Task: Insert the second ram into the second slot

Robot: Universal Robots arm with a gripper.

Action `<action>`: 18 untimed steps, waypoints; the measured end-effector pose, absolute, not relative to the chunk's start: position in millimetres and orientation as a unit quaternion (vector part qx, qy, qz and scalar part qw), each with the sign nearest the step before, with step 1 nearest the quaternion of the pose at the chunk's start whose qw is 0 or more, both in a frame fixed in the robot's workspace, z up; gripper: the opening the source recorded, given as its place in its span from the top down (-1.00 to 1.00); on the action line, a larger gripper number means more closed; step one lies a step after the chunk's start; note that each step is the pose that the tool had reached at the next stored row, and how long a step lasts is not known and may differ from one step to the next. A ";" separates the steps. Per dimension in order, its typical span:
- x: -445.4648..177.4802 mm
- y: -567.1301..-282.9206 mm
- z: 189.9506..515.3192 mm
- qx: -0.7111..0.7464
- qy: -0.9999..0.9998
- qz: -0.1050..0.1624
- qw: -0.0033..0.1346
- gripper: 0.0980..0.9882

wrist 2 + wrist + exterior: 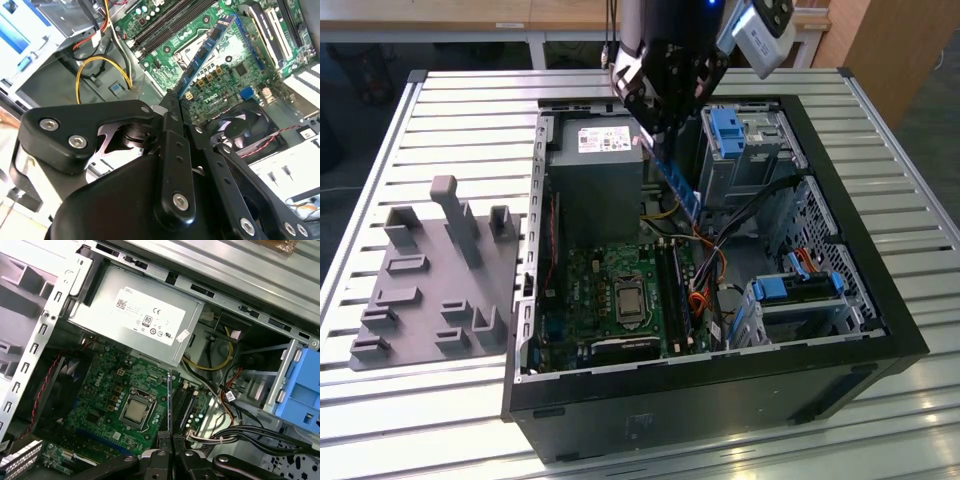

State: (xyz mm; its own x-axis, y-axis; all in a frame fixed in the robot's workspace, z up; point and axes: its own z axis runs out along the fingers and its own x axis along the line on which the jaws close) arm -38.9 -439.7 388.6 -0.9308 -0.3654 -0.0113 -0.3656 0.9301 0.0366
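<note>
The gripper [173,100] pinches one end of the second ram [207,50], likely light, stiff and fragile, above the motherboard [107,385].

Even light is falling from overhead. In the exterior view the tabletop [440,110] is glinting pale while the computer case [720,375] is holding its interior in shade. In the first wrist view the power supply [125,335] is gleaming. In the second wrist view the black tool [172,97] is looming dark, and the second ram [205,50] pinched in it is catching light.
</note>
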 end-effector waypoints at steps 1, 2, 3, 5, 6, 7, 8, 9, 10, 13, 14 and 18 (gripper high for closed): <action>-38.9 -439.7 388.6 -0.180 0.983 0.019 0.002 0.93; -38.9 -439.7 388.6 -0.175 0.984 0.019 0.002 0.93; -38.9 -439.7 388.5 -0.170 0.985 0.019 0.002 0.93; -38.9 -439.7 388.4 -0.160 0.987 0.018 0.003 0.93; -38.9 -439.7 388.5 -0.155 0.988 0.018 0.003 0.93; -38.9 -439.7 388.4 -0.150 0.989 0.018 0.003 0.93; -38.9 -439.7 388.4 -0.145 0.989 0.018 0.003 0.93; -38.9 -439.7 388.4 -0.140 0.990 0.018 0.003 0.93; -38.9 -439.7 388.4 -0.136 0.991 0.018 0.003 0.93; -38.9 -439.7 388.3 -0.123 0.992 0.018 0.003 0.93; -38.8 -439.7 388.3 -0.119 0.993 0.018 0.003 0.93; -38.9 -439.7 388.2 -0.105 0.994 0.018 0.003 0.93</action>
